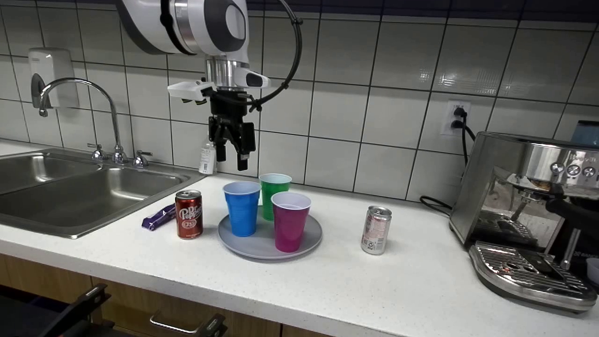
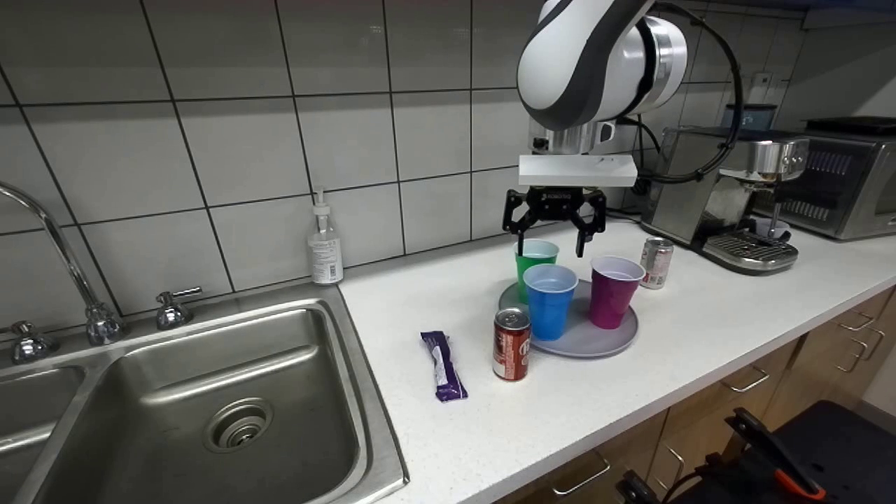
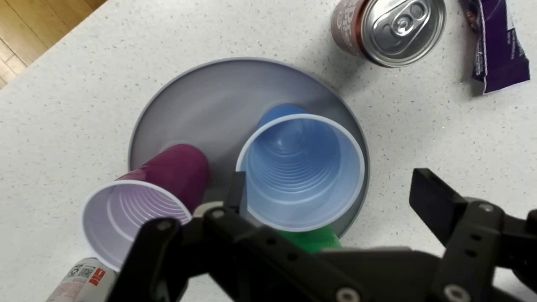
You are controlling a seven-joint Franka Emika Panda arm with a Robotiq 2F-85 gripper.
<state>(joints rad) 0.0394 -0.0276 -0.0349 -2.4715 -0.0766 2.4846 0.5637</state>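
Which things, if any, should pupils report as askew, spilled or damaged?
Nothing stands out. The blue cup, green cup and magenta cup stand upright on the gray plate; the red can and silver can are upright too. The purple packet lies beside the red can. No spill or damage shows.

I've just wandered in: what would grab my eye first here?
Probably the bright blue cup, green cup and magenta cup standing on the round gray plate. Above them hangs a white robot arm, its black fingers spread and holding nothing. Next, perhaps, the red Dr Pepper can, upright beside the plate.
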